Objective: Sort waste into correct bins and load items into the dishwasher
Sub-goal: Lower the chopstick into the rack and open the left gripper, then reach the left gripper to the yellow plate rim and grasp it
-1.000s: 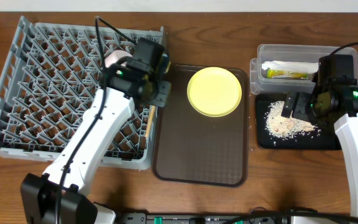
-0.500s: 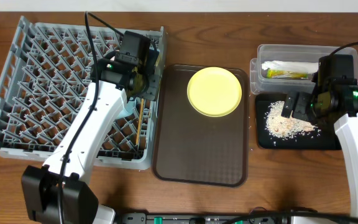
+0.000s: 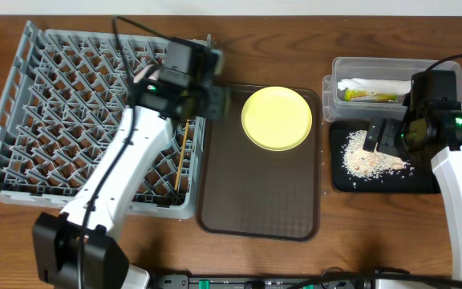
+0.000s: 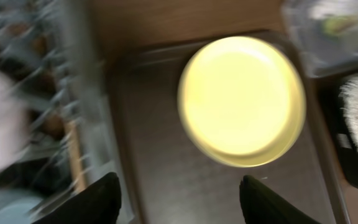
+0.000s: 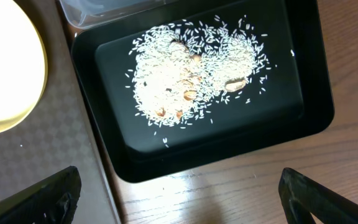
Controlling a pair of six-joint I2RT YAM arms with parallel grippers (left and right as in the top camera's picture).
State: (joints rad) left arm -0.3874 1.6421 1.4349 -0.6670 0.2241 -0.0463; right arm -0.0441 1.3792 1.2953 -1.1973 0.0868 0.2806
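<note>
Two grippers: both are empty, with the jaws spread wide and nothing pinched.
Left gripper (image 4: 180,180): I hold it over the seam where the dish rack (image 3: 54,112) meets the brown serving tray (image 3: 259,201). Its fingers face the plate, which I judge to be a line-up for the next pick.
Yellow plate (image 3: 276,118): it lies flat at the far edge of the brown serving tray, apart from the Left gripper and not yet loaded.
Chopsticks (image 3: 184,152): they lie lengthwise along the right edge of the dish rack, lodged between pegs so they cannot roll.
Right gripper (image 3: 379,136): it hangs above the black tray (image 3: 339,181), out of the left arm's working area.
Rice scraps (image 3: 367,156): they are heaped in the black tray, near the right edge of the tabletop.
Clear tub (image 3: 391,66): it sits at the far right corner of the tabletop, just behind the black tray. It holds the wrapper (image 3: 371,97) and napkin (image 3: 367,83), keeping dry waste apart from food.
Bowls and cup: the left wrist view is too blurred, so I cannot place them.
</note>
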